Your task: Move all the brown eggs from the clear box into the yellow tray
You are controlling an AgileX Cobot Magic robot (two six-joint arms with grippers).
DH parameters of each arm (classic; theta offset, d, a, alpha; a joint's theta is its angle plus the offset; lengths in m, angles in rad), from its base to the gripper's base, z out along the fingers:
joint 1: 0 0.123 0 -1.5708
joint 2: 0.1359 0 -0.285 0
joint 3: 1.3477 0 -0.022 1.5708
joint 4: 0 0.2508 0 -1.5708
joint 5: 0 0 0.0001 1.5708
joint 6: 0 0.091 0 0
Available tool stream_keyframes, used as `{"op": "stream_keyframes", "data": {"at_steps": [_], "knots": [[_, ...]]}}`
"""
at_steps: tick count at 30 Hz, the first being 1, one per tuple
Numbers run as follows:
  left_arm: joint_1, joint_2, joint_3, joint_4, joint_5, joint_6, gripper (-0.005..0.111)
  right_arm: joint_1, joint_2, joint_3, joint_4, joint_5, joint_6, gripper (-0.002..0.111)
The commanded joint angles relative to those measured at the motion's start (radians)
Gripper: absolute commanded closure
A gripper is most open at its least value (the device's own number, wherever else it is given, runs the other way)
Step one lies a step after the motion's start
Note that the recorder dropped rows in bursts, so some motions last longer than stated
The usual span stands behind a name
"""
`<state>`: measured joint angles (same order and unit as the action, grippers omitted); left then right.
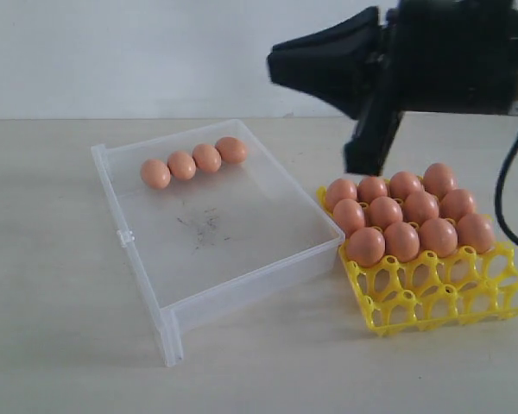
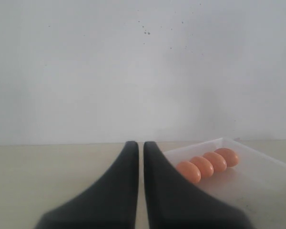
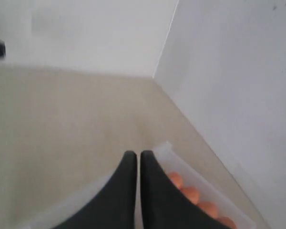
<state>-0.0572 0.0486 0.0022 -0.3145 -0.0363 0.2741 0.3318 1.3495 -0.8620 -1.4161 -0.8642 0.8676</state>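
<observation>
Several brown eggs (image 1: 194, 162) lie in a row along the back wall of the clear box (image 1: 121, 235). Beside it on the right, the yellow tray (image 1: 432, 297) holds several more brown eggs (image 1: 406, 216) in its back rows, and its front row of cups is bare. My right gripper (image 1: 273, 67) hangs high above the gap between box and tray, pointing left, shut on nothing. The right wrist view shows its tips (image 3: 133, 153) together over the box rim (image 3: 168, 146) and the eggs (image 3: 189, 193). My left gripper (image 2: 136, 143) is shut and empty, with the box's eggs (image 2: 207, 164) beside it.
Box and tray sit on a pale beige tabletop (image 1: 52, 328) against a white wall. The right arm's black body (image 1: 449, 56) and a cable (image 1: 505, 190) fill the upper right, above the tray. Dark scuffs (image 1: 203, 226) mark the box floor.
</observation>
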Motion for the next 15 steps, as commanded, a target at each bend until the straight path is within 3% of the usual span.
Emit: {"op": "stream_keyframes", "data": {"at_steps": [1,4,9,15], "knots": [[-0.003,0.004,-0.002,-0.005,-0.016,0.005,0.103,0.195,0.067,-0.112,-0.328,0.356,0.007,0.108],[-0.003,0.004,-0.002,-0.005,-0.016,0.005,0.103,0.247,0.161,-0.187,-0.328,0.396,0.053,0.108],[-0.003,0.004,-0.002,-0.005,-0.016,0.005,0.103,0.245,0.371,-0.301,-0.328,0.447,0.351,0.108],[-0.003,0.004,-0.002,-0.005,-0.016,0.005,0.103,0.245,0.598,-0.370,-0.328,0.337,0.486,0.108]]}}
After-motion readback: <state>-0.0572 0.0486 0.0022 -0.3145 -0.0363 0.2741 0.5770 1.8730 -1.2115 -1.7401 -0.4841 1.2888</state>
